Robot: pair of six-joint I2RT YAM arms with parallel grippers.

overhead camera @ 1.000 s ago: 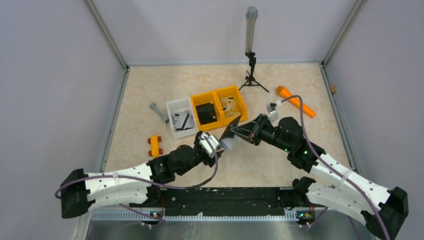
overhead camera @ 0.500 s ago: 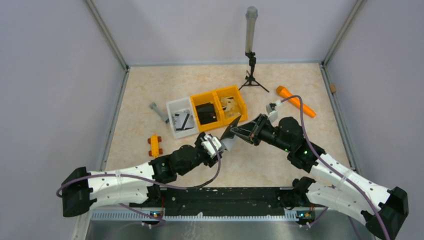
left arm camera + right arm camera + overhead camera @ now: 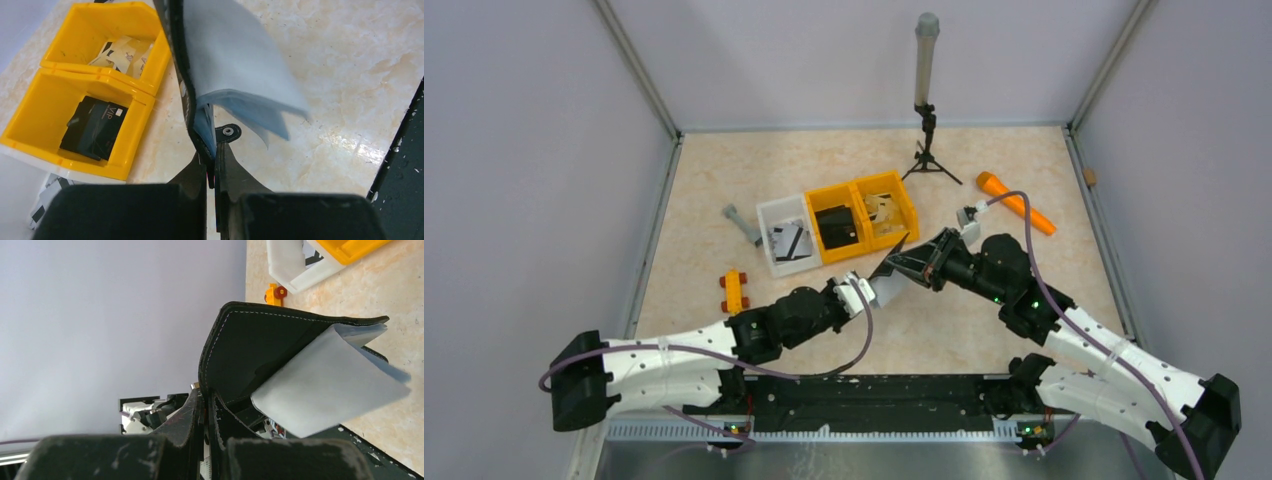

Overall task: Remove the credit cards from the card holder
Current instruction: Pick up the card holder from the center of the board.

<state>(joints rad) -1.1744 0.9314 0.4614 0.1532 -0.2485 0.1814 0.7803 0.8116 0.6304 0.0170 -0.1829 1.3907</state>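
The card holder [image 3: 887,268], black with a pale grey-blue lining [image 3: 240,65], hangs open above the table between my two arms. My left gripper [image 3: 864,291] is shut on its lower edge, next to the snap strap [image 3: 227,132]; the fingertips [image 3: 226,167] pinch cover and lining together. My right gripper [image 3: 916,264] is shut on the black cover [image 3: 260,347], and the lining flap [image 3: 330,385] sticks out to the right. Black credit cards [image 3: 95,127] lie in the yellow bin [image 3: 822,194]. Striped cards [image 3: 789,241] lie in the white bin [image 3: 768,212].
Pale cards [image 3: 122,50] fill the yellow bin's second compartment. A grey tube on a small tripod [image 3: 924,95] stands at the back. An orange flashlight [image 3: 1016,202] lies at right, a grey piece [image 3: 744,223] and a yellow toy car with red wheels [image 3: 734,290] at left. Enclosure walls surround the table.
My left gripper has shut on the card holder's lower edge. The right gripper and the holder have stayed in place.
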